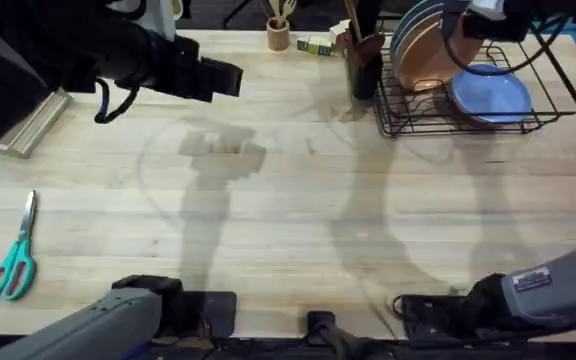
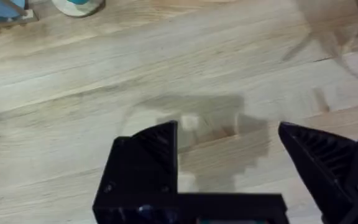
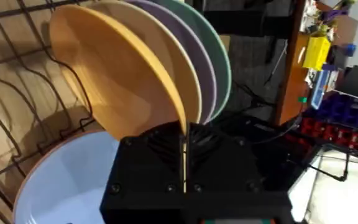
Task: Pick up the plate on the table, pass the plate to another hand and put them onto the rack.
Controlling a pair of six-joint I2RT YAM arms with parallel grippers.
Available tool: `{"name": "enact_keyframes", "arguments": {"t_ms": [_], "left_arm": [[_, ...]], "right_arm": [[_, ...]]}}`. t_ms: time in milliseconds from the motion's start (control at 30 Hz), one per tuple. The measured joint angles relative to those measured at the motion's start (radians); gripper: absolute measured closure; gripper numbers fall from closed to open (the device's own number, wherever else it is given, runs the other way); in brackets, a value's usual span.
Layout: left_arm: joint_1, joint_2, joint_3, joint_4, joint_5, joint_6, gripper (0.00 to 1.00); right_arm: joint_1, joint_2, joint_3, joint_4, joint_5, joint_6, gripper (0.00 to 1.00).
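**A:** Overhead first, from your left: teal-handled scissors (image 1: pixel 10 262) lie on the table (image 1: pixel 268 220), and the left gripper (image 1: pixel 218 78) hangs above bare wood with nothing in it. In the left wrist view its fingers (image 2: pixel 157 146) are spread wide, only tabletop between them.

**B:** So the pickup and the pass are behind you?

**A:** That's my reading. No plate lies on the wood, and the orange-tan plate (image 1: pixel 430 58) is over at the black wire rack (image 1: pixel 528 105), standing on edge in front of other upright plates. A light blue plate (image 1: pixel 488 97) lies flat in the rack just beside it.

**B:** And the right gripper?

**A:** Right gripper (image 3: pixel 185 140) is at the plate's rim. In the right wrist view the rim's edge runs straight down between the two fingers, which are pinched on it.

**B:** Is the plate seated in a slot?

**A:** You can't tell; the plate's lower edge is hidden. It leans close against a beige plate, with a lilac and a green one (image 3: pixel 219 56) behind it.

**B:** What remains?

**A:** Likely just settling it among the wires, letting go and backing the right arm out without dragging the rim.
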Motion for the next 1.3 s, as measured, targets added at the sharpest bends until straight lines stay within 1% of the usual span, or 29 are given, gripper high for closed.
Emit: {"name": "enact_keyframes", "arguments": {"t_ms": [67,200,300,333,400,433,500,533,567,600,633,700,967,1133,1300], "left_arm": [[0.000,0.000,0.000,0.000,0.000,0.000,0.007],[0.000,0.000,0.000,0.000,0.000,0.000,0.007],[0.000,0.000,0.000,0.000,0.000,0.000,0.007],[0.000,0.000,0.000,0.000,0.000,0.000,0.008],[0.000,0.000,0.000,0.000,0.000,0.000,0.007],[0.000,0.000,0.000,0.000,0.000,0.000,0.007],[0.000,0.000,0.000,0.000,0.000,0.000,0.007],[0.000,0.000,0.000,0.000,0.000,0.000,0.008],[0.000,0.000,0.000,0.000,0.000,0.000,0.008],[0.000,0.000,0.000,0.000,0.000,0.000,0.007],[0.000,0.000,0.000,0.000,0.000,0.000,0.007],[0.000,0.000,0.000,0.000,0.000,0.000,0.007],[0.000,0.000,0.000,0.000,0.000,0.000,0.007],[0.000,0.000,0.000,0.000,0.000,0.000,0.007],[0.000,0.000,0.000,-0.013,0.000,0.000,0.007]], "right_arm": [[0.000,0.006,0.000,-0.004,0.000,0.004,0.968],[0.002,0.007,0.000,-0.007,0.000,0.009,0.866],[0.006,0.007,0.000,-0.008,0.000,0.012,0.817],[0.008,0.007,0.000,-0.007,0.000,0.012,0.786],[0.012,0.007,0.000,-0.007,0.000,0.015,0.673],[0.015,0.007,0.000,-0.007,0.001,0.016,0.598],[0.020,0.007,0.000,-0.007,0.002,0.017,0.502],[0.022,0.007,0.000,-0.007,0.003,0.017,0.405],[0.023,0.006,0.000,-0.007,0.003,0.024,0.281],[0.026,0.004,0.000,-0.008,0.004,0.027,0.131],[0.027,-0.001,0.000,-0.009,0.005,0.029,0.036],[0.028,-0.017,0.000,-0.011,0.006,0.043,0.009],[0.028,-0.133,0.000,-0.036,0.007,0.128,0.005],[0.028,-0.218,0.000,-0.145,0.007,0.214,0.006],[0.028,-0.320,0.000,-0.303,0.007,0.350,0.006]]}}
